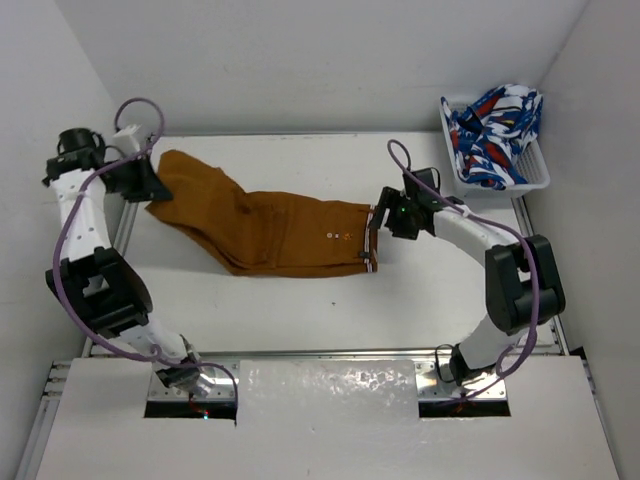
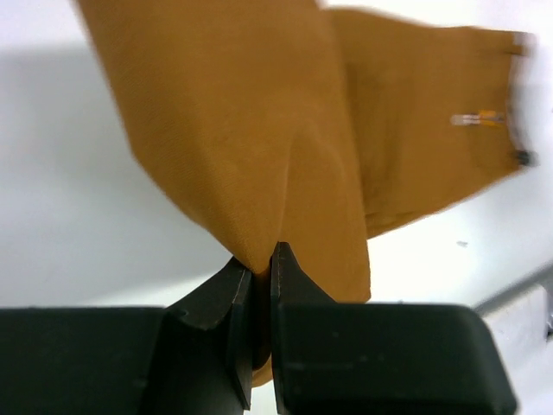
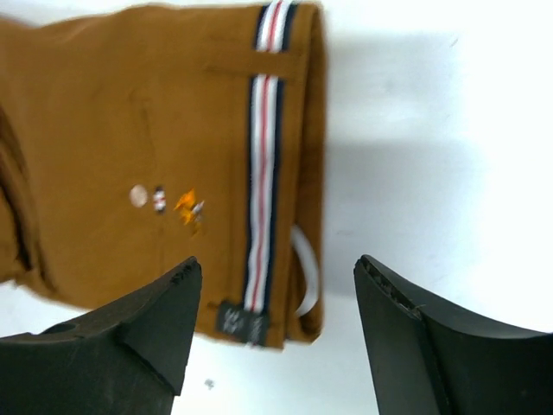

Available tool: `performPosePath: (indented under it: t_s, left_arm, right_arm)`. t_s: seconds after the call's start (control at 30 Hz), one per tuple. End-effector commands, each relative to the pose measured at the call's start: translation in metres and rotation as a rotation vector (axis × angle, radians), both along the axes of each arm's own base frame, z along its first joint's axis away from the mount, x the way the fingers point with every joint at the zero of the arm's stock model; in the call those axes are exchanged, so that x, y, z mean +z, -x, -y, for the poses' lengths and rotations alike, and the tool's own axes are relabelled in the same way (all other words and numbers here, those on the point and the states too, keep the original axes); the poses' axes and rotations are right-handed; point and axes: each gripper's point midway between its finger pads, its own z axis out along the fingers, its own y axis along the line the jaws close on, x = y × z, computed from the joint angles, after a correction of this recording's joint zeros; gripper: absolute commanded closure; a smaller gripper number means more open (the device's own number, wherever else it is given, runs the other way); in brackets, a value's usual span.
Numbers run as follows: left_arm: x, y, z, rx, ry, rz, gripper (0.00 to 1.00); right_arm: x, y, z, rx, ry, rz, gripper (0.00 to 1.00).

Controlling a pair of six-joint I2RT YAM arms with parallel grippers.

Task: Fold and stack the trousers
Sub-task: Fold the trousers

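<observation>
The mustard-brown trousers [image 1: 270, 228] lie across the middle of the white table, waistband at the right, legs running up to the far left. My left gripper [image 1: 152, 186] is shut on the leg end and lifts the cloth [image 2: 251, 156], which hangs in a fold from the jaws [image 2: 262, 264]. My right gripper [image 1: 385, 208] is open and empty, hovering just right of the waistband. In the right wrist view the striped inner waistband [image 3: 263, 173] and small rivets [image 3: 138, 196] lie between and ahead of the spread fingers [image 3: 276, 277].
A white basket [image 1: 535, 175] at the far right corner holds blue-white-red patterned clothes [image 1: 495, 125]. White walls close the table at the back and both sides. A metal rail runs along the near edge [image 1: 320, 352].
</observation>
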Motion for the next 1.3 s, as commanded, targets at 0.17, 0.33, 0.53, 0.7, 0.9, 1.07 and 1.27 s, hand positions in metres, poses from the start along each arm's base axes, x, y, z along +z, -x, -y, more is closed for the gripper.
performPosePath:
  t_s: [0.17, 0.33, 0.53, 0.7, 0.9, 1.07, 1.27]
  left_arm:
    - [-0.071, 0.063, -0.067, 0.119, -0.089, -0.179, 1.00]
    - [-0.090, 0.074, -0.109, 0.188, -0.126, -0.222, 1.00]
    - [-0.096, 0.074, -0.122, 0.196, -0.119, -0.243, 1.00]
    - [-0.076, 0.048, -0.127, 0.225, -0.066, -0.177, 1.00]
    - [-0.045, -0.004, -0.093, 0.140, 0.023, -0.075, 1.00]
    - [-0.005, -0.051, -0.039, 0.034, 0.105, 0.025, 1.00]
    - [-0.023, -0.034, -0.047, 0.068, 0.031, -0.055, 1.00]
  right_arm:
    - [-0.053, 0.040, -0.038, 0.025, -0.054, -0.221, 0.18]
    - [-0.075, 0.041, -0.039, 0.009, -0.025, -0.283, 0.30]
    - [-0.075, 0.047, -0.040, -0.012, -0.078, -0.315, 0.80]
    - [-0.038, 0.020, -0.012, -0.048, -0.108, -0.224, 1.00]
    - [0.005, -0.019, 0.030, -0.069, -0.098, -0.113, 1.00]
    - [0.045, -0.043, 0.062, -0.102, -0.079, -0.027, 1.00]
    - [0.043, -0.017, 0.084, -0.135, -0.045, -0.054, 1.00]
